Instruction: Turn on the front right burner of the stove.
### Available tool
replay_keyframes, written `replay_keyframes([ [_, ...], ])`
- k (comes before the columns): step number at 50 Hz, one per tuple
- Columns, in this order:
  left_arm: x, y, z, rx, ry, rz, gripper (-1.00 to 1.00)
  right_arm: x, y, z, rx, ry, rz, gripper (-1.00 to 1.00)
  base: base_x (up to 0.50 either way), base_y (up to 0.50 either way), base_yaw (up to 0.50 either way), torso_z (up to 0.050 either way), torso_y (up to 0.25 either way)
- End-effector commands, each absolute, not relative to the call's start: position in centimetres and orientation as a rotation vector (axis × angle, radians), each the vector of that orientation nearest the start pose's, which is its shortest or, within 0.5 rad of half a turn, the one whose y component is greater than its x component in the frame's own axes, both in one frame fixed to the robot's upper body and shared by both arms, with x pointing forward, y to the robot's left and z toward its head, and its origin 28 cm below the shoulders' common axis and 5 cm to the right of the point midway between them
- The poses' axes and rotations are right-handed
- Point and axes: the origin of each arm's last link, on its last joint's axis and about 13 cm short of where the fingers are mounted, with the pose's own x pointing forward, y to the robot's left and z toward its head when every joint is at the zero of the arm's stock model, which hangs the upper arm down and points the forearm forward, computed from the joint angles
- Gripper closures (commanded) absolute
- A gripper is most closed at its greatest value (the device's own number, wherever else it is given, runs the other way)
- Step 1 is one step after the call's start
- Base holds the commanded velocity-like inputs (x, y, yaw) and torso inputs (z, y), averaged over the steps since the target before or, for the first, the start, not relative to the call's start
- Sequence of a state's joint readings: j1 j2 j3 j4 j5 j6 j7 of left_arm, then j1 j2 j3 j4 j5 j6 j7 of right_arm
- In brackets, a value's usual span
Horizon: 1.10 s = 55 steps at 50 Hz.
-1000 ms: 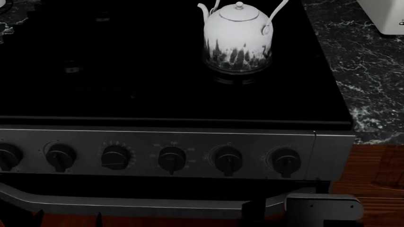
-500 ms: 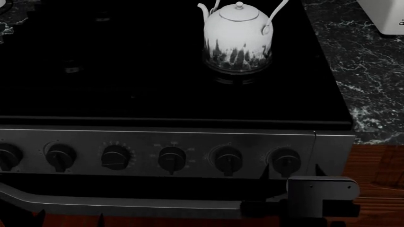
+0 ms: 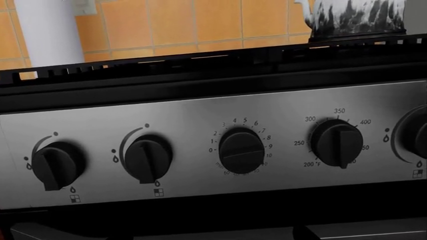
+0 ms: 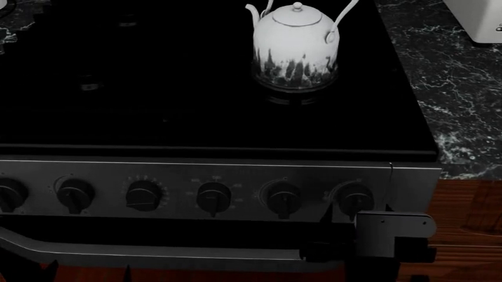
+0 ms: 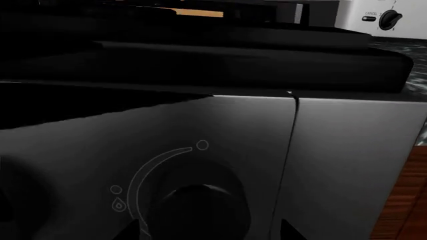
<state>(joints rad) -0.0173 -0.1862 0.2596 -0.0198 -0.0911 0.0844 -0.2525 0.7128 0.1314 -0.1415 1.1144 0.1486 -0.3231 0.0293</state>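
The stove (image 4: 196, 117) has a black cooktop and a grey front panel with a row of black knobs. A white kettle (image 4: 297, 47) stands on the round black front right burner (image 4: 294, 98), whose glossy rim shows under its base. My right gripper (image 4: 354, 214) is open in front of the rightmost knob (image 4: 354, 198). In the right wrist view its fingertips (image 5: 287, 231) stand on either side of that knob (image 5: 197, 210), apart from it. My left gripper (image 4: 86, 271) shows only as two spread tips at the bottom edge, open and empty. The left wrist view shows other knobs (image 3: 241, 150).
The grey oven handle bar (image 4: 157, 252) runs below the knobs. A dark marble counter (image 4: 455, 88) lies right of the stove, with a white appliance (image 4: 478, 17) on it, also in the right wrist view (image 5: 380, 17). Brown wood (image 4: 471, 217) shows below the counter.
My right gripper has risen and moved in towards the rightmost knob, which now sits between its fingers. The left arm, kettle and knobs have not moved.
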Motion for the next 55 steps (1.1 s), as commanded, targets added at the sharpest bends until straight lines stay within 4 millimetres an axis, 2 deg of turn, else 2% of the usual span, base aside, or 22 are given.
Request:
replay_keyframes([
  [1,20.9,20.0,1.2,0.083,-0.06,-0.008,-1.0,34.3,-13.9,0.5,-0.05,0.103,-0.058,-1.0,0.0,0.0,0.0,0.0,0.0],
  [8,20.8,20.0,1.3,0.081,-0.062,-0.009,-1.0,34.3,-13.9,0.6,-0.051,0.104,-0.066,-1.0,0.0,0.0,0.0,0.0,0.0],
  [29,20.8,19.9,1.3,0.085,-0.062,-0.012,-1.0,35.9,-13.9,2.6,-0.06,0.081,-0.06,-1.0,0.0,0.0,0.0,0.0,0.0],
  [30,20.9,19.9,1.2,0.085,-0.061,-0.012,-1.0,35.9,-13.8,2.6,-0.058,0.084,-0.051,1.0,0.0,0.0,0.0,0.0,0.0],
  [42,20.9,19.9,1.2,0.086,-0.061,-0.013,-1.0,35.7,-13.6,2.2,-0.045,0.099,-0.02,1.0,0.01,0.0,0.0,0.0,0.0],
  [47,20.9,19.9,1.2,0.086,-0.062,-0.013,-1.0,35.6,-13.7,2.3,-0.196,0.083,0.004,1.0,0.0,0.0,0.0,0.0,0.0],
  [55,20.9,19.8,1.1,0.092,-0.053,-0.025,-1.0,35.5,-14.0,2.1,-0.299,0.094,-0.004,1.0,0.0,0.0,0.0,0.0,0.0],
])
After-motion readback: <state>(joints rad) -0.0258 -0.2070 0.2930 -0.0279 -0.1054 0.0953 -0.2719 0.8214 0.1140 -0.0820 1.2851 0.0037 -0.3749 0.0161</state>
